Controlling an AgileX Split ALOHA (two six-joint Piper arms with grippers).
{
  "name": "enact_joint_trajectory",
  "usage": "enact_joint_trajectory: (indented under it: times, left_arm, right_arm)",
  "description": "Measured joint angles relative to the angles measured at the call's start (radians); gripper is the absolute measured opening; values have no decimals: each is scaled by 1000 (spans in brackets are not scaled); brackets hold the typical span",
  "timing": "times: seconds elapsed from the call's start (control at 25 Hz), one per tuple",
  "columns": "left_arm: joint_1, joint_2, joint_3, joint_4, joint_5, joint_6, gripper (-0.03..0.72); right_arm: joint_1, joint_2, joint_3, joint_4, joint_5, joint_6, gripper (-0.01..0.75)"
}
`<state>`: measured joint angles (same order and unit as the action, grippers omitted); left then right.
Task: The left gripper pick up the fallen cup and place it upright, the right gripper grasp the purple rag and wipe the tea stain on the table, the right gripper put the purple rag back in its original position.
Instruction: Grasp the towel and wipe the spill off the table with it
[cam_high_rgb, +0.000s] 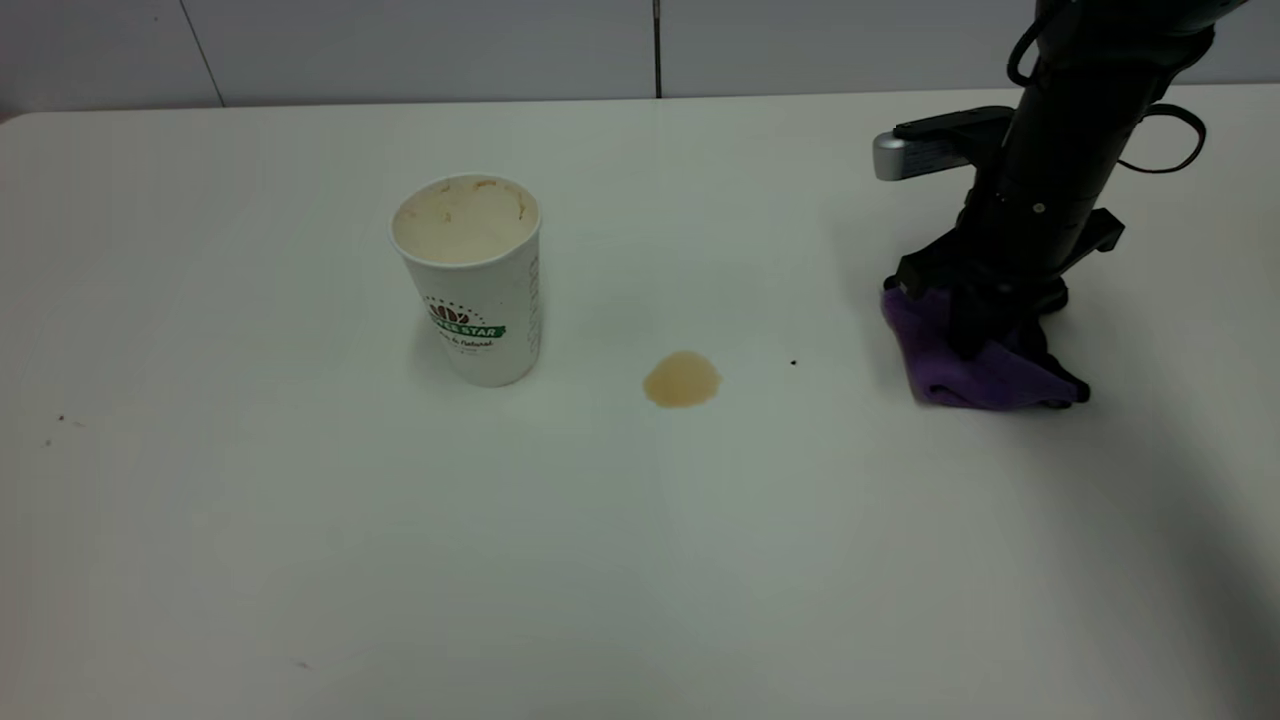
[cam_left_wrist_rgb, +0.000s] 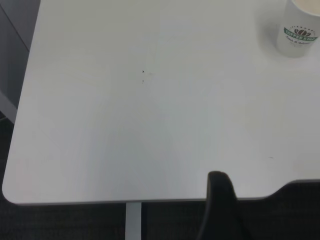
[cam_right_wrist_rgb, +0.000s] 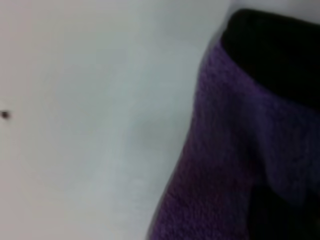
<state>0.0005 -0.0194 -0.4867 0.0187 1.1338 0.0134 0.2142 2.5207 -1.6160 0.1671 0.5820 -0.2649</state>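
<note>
The white cup with the green logo stands upright on the white table, left of centre; it also shows in the left wrist view. The tan tea stain lies to its right, bare. My right gripper is down on the purple rag at the right and is shut on its bunched top. The rag fills the right half of the right wrist view. My left gripper is out of the exterior view, held back past the table's edge, far from the cup.
A tiny black speck lies between the stain and the rag. A few small dark specks lie at the far left. The wall runs along the table's back edge.
</note>
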Motion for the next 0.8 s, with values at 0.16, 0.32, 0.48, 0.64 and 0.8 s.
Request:
enact_joint_trajectory:
  times: [0.16, 0.32, 0.48, 0.64, 0.8]
  left_arm:
    - [0, 0, 0, 0, 0, 0, 516]
    - [0, 0, 0, 0, 1, 0, 516]
    - [0, 0, 0, 0, 1, 0, 516]
    - [0, 0, 0, 0, 1, 0, 516]
    - [0, 0, 0, 0, 1, 0, 516]
  right_arm:
    - [61, 33, -74, 47, 8, -33, 42]
    - [124, 99, -217, 52, 66, -37, 42]
    - [173, 168, -372, 52, 149, -41, 42]
    - [221, 208, -462, 52, 202, -41, 42]
    - [273, 216, -481, 52, 230, -41, 42]
